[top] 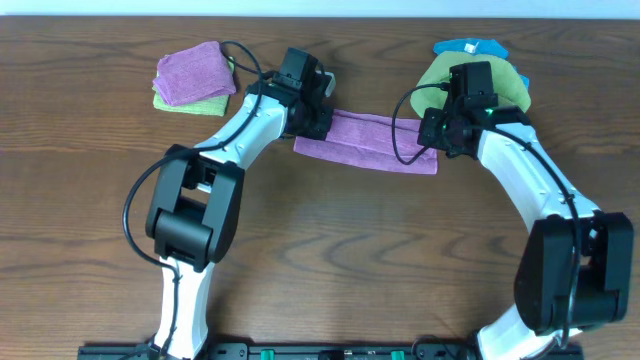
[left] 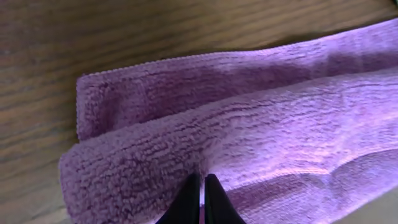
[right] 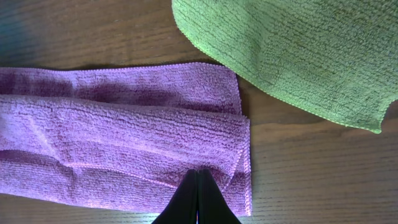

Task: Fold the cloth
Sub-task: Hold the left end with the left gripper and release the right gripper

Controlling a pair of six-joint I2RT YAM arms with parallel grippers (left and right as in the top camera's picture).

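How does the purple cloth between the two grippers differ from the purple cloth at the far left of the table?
The middle cloth is a long narrow strip; the far-left cloth is a compact squarish fold. The middle cloth lies on the table, the far-left cloth on a green cloth. The left gripper and right gripper are at the middle cloth's ends, neither near the far-left cloth. Both are purple.

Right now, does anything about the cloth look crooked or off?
Yes. The purple cloth is folded into a long strip, but its layers don't line up: the lower layer sticks out past the top one along the far edge. Nothing looks spilled or torn.
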